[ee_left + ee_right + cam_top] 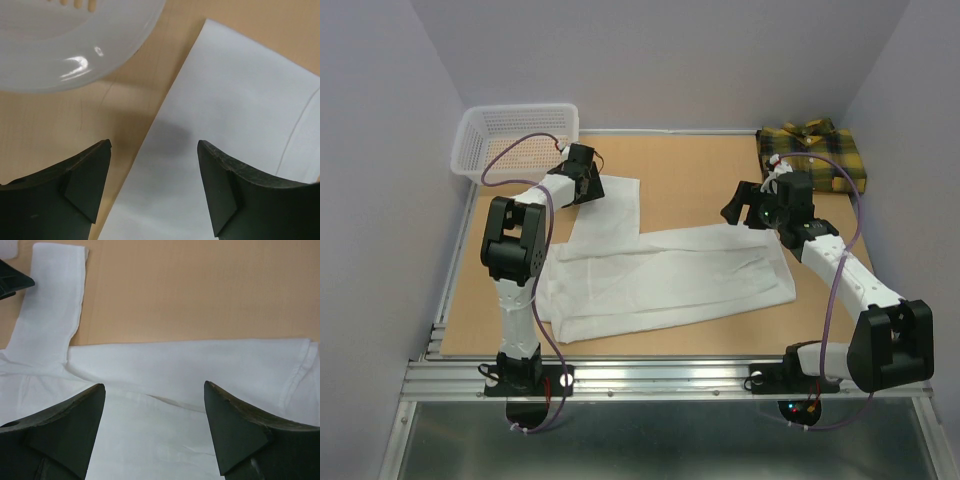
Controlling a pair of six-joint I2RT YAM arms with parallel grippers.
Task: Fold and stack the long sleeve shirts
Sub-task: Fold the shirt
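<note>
The white shirt lies flat on the surface, the plaid shirt folded in the far corner. Both hands are wide open and hold nothing, the left hand over the sleeve (by the basket), the right hand over the body's edge. Each should dip low and pinch only the edge.

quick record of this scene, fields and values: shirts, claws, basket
white shirt: spread flat mid-table, partly folded
sleeve: stretched toward the far left
plaid shirt: folded, far right corner, apart from the white one
basket: far left corner, white mesh
left claw: open, over the sleeve's edge, holding nothing
right claw: open, over the white shirt's far edge, holding nothing
table: tan top
stack: not started
</note>
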